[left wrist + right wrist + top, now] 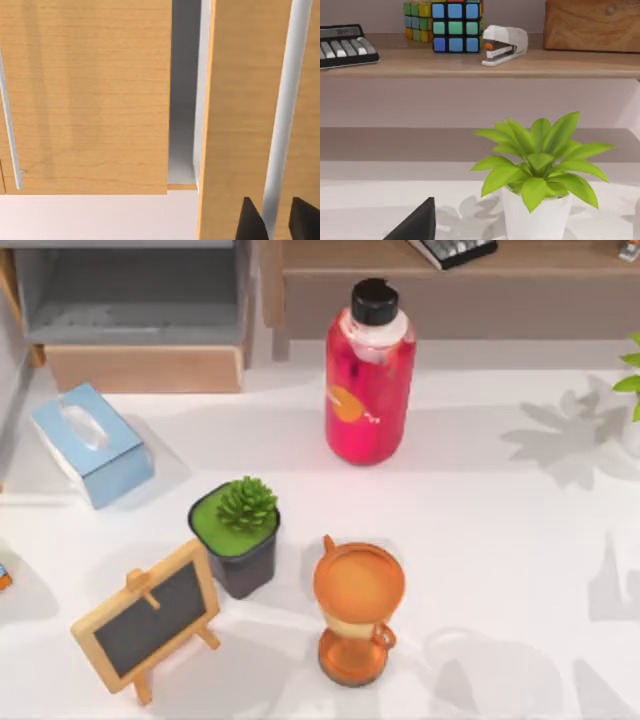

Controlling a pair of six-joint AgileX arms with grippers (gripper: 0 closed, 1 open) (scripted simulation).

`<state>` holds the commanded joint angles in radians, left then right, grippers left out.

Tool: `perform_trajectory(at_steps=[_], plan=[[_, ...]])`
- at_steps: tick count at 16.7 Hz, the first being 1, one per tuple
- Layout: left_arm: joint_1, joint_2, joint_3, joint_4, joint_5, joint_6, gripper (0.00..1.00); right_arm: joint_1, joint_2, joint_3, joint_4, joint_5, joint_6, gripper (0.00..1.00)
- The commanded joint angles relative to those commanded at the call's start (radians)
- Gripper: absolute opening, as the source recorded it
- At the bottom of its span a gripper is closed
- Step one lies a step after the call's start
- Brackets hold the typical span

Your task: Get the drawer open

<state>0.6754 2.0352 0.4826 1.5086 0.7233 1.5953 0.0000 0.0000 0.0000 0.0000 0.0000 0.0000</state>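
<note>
- Right, the drawer (145, 368) sits at the far left of the table in the top view. It juts forward of its housing, with the grey floor and walls on show behind the plain light-wood front.
- Left gripper (276, 224) is right up against a light-wood panel (240, 100). I cannot tell whether this panel is the drawer's front.
- A pale bar handle (285, 115) runs along that panel and passes straight between the gripper's two dark fingertips (250, 222).
- The fingers straddle the bar with a gap on one side, so the grip is released, not clamped on it.
- Beyond the gripper's panel is a second wooden panel (85, 95) carrying its own thin metal handle (10, 130), with a shadowed slot between the two.
- Right gripper (415, 227) idles low over the table, and whether it is clenched or released I cannot tell.
- Just ahead of it stands a leafy plant (540, 170) in a white pot.
- Farther ahead of it, the brown shelf (470, 65) carries a calculator (345, 45), colour cubes (455, 25), a stapler (502, 45) and a wooden box (592, 25).
- Out on the table are a tissue box (90, 443) just in front of the drawer, a red bottle (369, 375), a small succulent pot (238, 535), a chalkboard easel (148, 618) and an orange trophy cup.
</note>
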Motion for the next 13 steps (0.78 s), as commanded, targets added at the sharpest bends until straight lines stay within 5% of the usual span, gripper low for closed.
perform_trajectory(at_steps=[7,13], plan=[[0.000,0.000,0.000,0.000,0.000,0.000,0.98,0.000,0.000,0.000,0.000,0.000,0.000,1.00],[0.000,0.000,0.000,0.000,0.000,0.000,1.00,0.000,0.000,0.000,0.000,0.000,0.000,1.00]])
